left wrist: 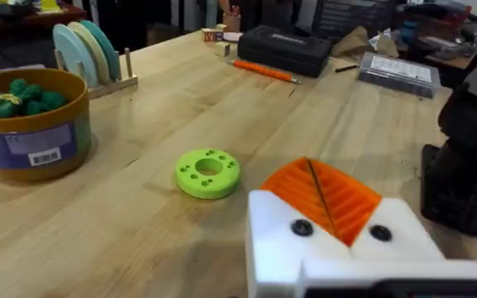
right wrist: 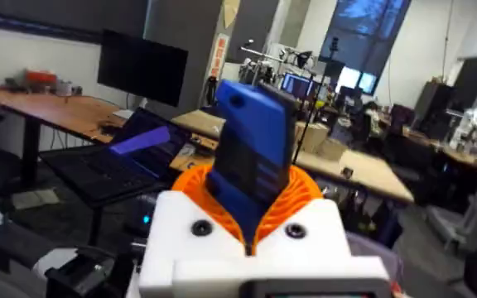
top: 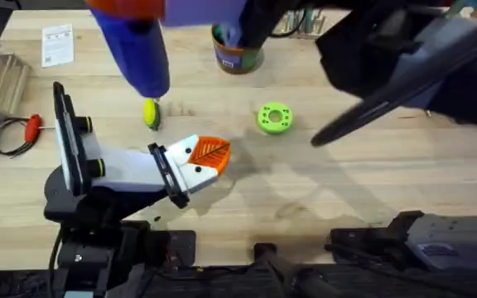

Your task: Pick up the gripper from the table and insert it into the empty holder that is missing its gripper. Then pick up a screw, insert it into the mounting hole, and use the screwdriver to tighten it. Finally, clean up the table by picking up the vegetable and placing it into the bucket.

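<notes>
One bucket (top: 237, 51), one vegetable (top: 151, 113)

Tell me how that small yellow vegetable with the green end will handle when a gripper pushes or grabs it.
The vegetable is oval and rounded, so a push would probably roll it across the bare wooden table. It looks like a small toy, likely light. Its smooth curved sides might squirt out of closing fingers unless gripped across the middle.

The pale wooden plank tabletop (top: 321, 190) carries a small yellow oval toy vegetable with a green end (top: 151, 114), and near it a flat green disc with holes (top: 273, 117). Farther back stands a round brown-rimmed bucket (top: 237, 55) holding green toys. A red-handled tool (top: 32, 127) and white paper sheet (top: 57, 44) lie toward the left side.
</notes>
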